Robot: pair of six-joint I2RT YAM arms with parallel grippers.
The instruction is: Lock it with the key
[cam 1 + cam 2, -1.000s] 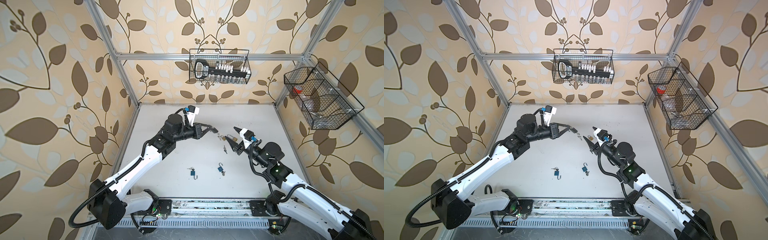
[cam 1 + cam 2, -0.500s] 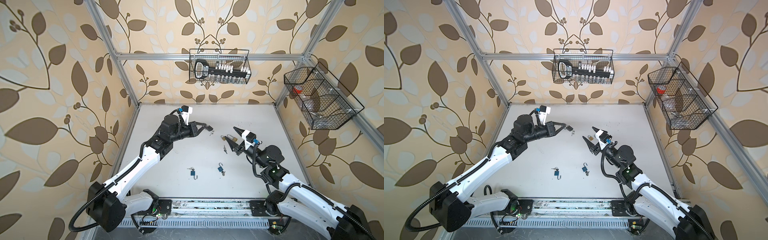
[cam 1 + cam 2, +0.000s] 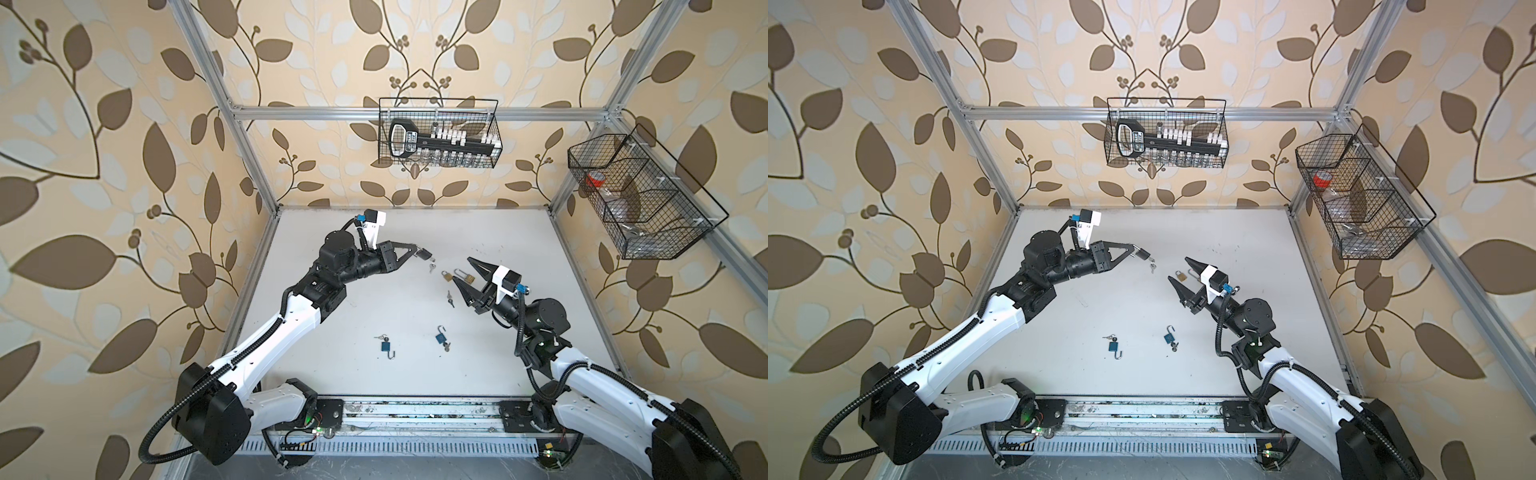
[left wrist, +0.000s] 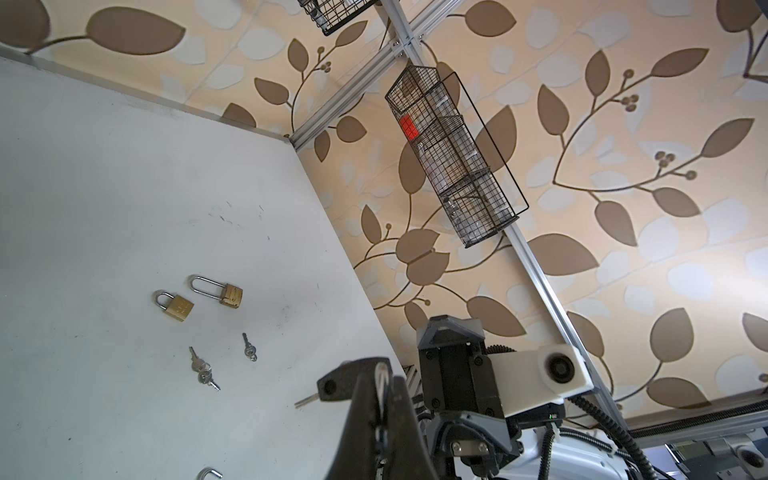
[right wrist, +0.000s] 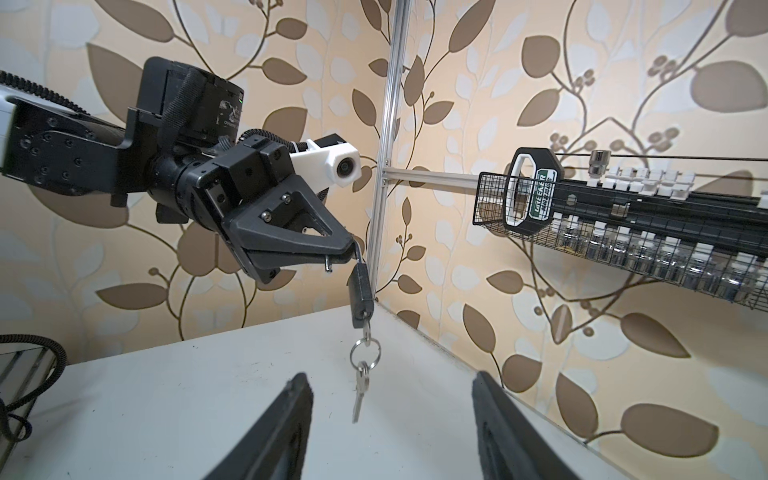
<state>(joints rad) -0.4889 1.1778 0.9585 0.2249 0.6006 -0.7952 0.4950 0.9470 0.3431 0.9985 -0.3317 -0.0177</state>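
My left gripper [image 3: 417, 249] is shut on the silver shackle of a small black padlock [image 3: 424, 254], held above the table. In the right wrist view the padlock [image 5: 360, 291] hangs from the left gripper [image 5: 343, 251], and the shackle's free end pokes out beside the fingers. A key [image 5: 365, 330] sits in the lock's underside, and a ring with a second key [image 5: 359, 390] dangles from it. My right gripper [image 3: 462, 270] stands open to the right of the lock, with nothing between its fingers [image 5: 297, 388]. In the left wrist view the lock body [image 4: 332, 385] shows beside the left gripper [image 4: 380, 384].
Two brass padlocks [image 3: 446, 275] [image 3: 465, 275] lie on the white table [image 3: 332, 374] under the right gripper, with loose keys [image 3: 449, 297] nearby. Two blue padlocks [image 3: 385, 345] [image 3: 440, 339] with keys lie nearer the front. Wire baskets [image 3: 438, 137] [image 3: 640, 195] hang on the back and right walls.
My left gripper has drawn back to the left and slightly away with the padlock. The right gripper has shifted a little toward the front, its fingers slightly closer together.
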